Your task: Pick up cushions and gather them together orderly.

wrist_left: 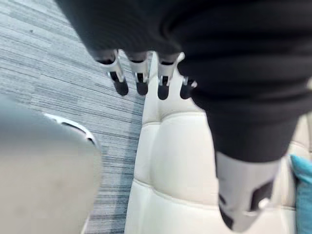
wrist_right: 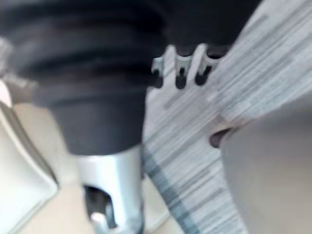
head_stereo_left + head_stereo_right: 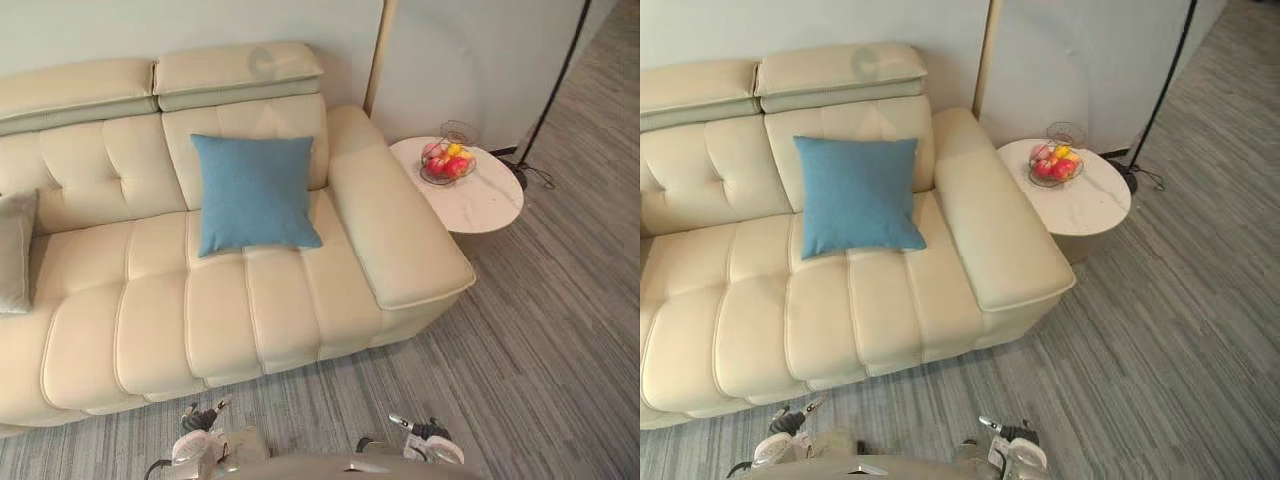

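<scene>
The left hand hangs low in front of the cream leather sofa, its fingers straight and apart, holding nothing. The right hand hangs over the grey striped carpet, its fingers relaxed and empty. A blue square fabric cushion leans upright against the sofa's back on the right seat, just beside the broad armrest. A grey cushion lies at the seat's left end, well apart. Right of the armrest stands a round white side table bearing a wire fruit bowl, with a black lamp pole behind it. Open carpet lies between the hands and the sofa's front edge.
</scene>
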You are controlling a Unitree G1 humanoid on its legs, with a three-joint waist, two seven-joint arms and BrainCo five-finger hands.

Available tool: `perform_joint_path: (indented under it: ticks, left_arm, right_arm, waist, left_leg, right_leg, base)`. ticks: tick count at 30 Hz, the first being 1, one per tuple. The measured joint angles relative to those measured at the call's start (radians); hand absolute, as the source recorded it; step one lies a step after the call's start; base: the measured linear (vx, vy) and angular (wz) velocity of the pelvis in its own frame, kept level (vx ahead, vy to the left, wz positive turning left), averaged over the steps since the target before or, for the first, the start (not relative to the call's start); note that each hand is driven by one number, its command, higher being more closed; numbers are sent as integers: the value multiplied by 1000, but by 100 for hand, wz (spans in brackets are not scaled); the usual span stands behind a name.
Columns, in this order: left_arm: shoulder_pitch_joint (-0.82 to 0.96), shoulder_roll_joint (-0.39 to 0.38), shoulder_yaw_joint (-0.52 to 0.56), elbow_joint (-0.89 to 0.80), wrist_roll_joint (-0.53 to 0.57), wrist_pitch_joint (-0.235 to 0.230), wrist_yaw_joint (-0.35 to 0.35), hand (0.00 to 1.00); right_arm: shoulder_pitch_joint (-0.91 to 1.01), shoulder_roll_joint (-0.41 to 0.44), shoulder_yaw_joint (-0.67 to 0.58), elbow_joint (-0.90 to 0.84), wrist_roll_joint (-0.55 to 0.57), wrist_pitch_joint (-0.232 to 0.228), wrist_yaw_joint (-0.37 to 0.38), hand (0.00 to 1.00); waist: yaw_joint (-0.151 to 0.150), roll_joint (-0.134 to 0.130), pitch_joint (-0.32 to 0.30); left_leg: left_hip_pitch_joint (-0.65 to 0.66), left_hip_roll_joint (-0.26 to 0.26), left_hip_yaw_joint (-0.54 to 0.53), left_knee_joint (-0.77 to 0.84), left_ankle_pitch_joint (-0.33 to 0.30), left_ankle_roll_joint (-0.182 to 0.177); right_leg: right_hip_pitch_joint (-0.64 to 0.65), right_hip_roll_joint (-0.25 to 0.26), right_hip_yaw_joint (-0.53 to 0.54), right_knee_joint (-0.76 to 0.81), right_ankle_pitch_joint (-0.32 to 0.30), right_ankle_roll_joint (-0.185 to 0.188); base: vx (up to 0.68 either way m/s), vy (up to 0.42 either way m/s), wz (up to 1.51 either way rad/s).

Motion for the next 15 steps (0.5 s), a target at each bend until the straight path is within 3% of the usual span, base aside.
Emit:
perform_joint_path:
  ticks: [1,3,4,6,9,11,15]
  left_arm:
    - [-1,2,5,6,2,1,-3,0]
    - [-5,48,13,21,22,8,-3,0]
    - [-5,52,11,28,31,13,-4,0]
    - [-9,54,-19,41,57,16,-19,0]
    - [-13,61,-20,67,76,24,-30,0]
    - [-10,61,-19,78,77,24,-35,0]
    - [-6,57,-17,97,88,24,-43,0]
  right_arm:
    - [-1,0,-16,4,0,3,2,0]
    - [6,31,-36,37,1,19,12,0]
    - [11,32,-44,37,2,18,12,0]
    - [11,30,-56,42,0,19,12,0]
    - [6,24,-62,52,2,18,18,0]
    - [8,16,-62,56,1,18,19,0]
    - [9,4,-62,67,1,19,20,0]
  waist:
    - [-3,-7,-1]
    - [-9,-74,-37]
    - [-15,-79,-40]
    - [-19,-78,-42]
    - [-26,-64,-47]
    - [-26,-49,-52]
    - [-26,-47,-73]
  left_leg:
    - [7,-16,5,-37,-11,17]
    - [55,-97,31,-236,99,41]
    - [65,-109,30,-274,123,49]
    - [65,-148,27,-343,178,75]
    - [86,-171,26,-382,216,93]
    - [120,-176,27,-432,236,84]
    - [171,-180,25,-542,299,71]
  right_leg:
    - [-7,-3,3,-11,10,5]
    - [-32,-41,-9,-36,45,-34]
    - [-26,-35,-13,-42,51,-42]
    - [-23,-18,-33,-62,70,-59]
    - [-9,-20,-29,-73,80,-52]
    - [10,-17,-29,-71,79,-52]
    - [5,-4,-31,-68,61,-48]
  base:
    - [-213,264,-35]
    - [-194,203,-15]
    - [-151,151,11]
    - [-133,110,13]
    - [-98,38,3]
    - [-96,-17,1]
    - [-66,-44,-1]
